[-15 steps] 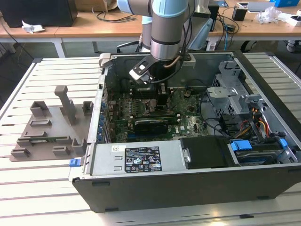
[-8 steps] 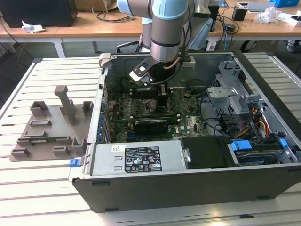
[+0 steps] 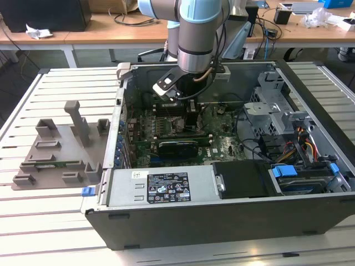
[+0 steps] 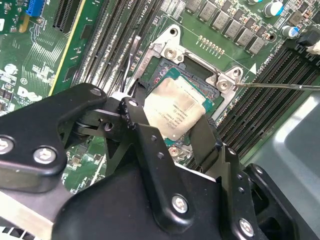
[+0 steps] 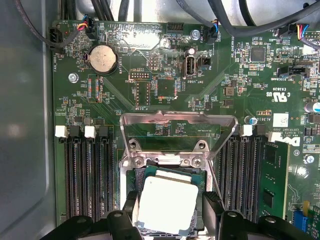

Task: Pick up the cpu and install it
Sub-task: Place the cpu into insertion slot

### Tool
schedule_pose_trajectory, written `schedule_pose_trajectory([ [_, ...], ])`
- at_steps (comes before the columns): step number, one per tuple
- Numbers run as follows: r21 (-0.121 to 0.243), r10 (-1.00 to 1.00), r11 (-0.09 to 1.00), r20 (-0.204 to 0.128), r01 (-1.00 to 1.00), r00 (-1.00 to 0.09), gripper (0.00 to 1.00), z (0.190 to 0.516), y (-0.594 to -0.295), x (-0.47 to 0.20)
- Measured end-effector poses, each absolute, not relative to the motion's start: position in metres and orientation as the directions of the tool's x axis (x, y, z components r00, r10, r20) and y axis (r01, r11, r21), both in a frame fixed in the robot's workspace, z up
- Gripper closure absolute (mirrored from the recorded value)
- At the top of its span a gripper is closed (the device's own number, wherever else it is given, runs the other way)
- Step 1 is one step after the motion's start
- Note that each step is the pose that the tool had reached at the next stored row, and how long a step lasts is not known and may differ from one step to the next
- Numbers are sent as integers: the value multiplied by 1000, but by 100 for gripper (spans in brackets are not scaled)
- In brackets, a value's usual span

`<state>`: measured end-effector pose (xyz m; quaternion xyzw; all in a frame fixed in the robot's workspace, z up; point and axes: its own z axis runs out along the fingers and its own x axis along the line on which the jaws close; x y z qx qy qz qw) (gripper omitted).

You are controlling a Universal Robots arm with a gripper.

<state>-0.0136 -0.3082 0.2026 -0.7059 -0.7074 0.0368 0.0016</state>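
**Q:** Hand (image 4: pixel 170 122) first. What is it doing?

**A:** It is down inside the case (image 3: pixel 222 216). Its two black fingers (image 4: pixel 150 150) are part open at opposite edges of the cpu (image 4: pixel 175 110), not yet pinching it, right over the socket (image 4: pixel 197 67).

**Q:** So the pick-up is done?

**A:** I can't tell, since the chip is at the socket but not in the grip. I wouldn't call it seated, though. In both wrist views it sits slightly askew to the socket frame rather than square in it. I can't tell whether its underside touches the contacts.

**Q:** And the clamp?

**A:** The load plate (image 5: pixel 175 116) is swung up and open, and the thin lever (image 4: pixel 280 86) stands free to one side. Neither is closed, so the locking down is not yet done.

**Q:** What about materials?

**A:** The cpu is a flat square with rounded corners and a pale, dull-shining metal top. The plate is bright stamped steel, an open frame with screw heads at its hinge. The fingers are matte black, angular and bolted. Around them lies the green motherboard (image 5: pixel 165 90), studded with small parts, with long dark memory slots (image 5: pixel 82 175) on both sides of the socket.

**Q:** And further out?

**A:** The case is grey sheet metal and stands on a ribbed aluminium bench (image 3: pixel 55 221). A grey plastic fixture tray (image 3: pixel 61 149) with upright blocks sits beside the case, at the exterior view's left.
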Motion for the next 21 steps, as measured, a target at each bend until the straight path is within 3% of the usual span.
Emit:
schedule_pose_trajectory([
  [5, -54, 999, 1, -49, 999, -3, 38, 203, -308, -14],
  [8, -55, 999, 1, -49, 999, -3, 47, 203, -308, -14],
  [21, -54, 996, 67, -49, 996, -70, 47, 207, -308, -15],
])
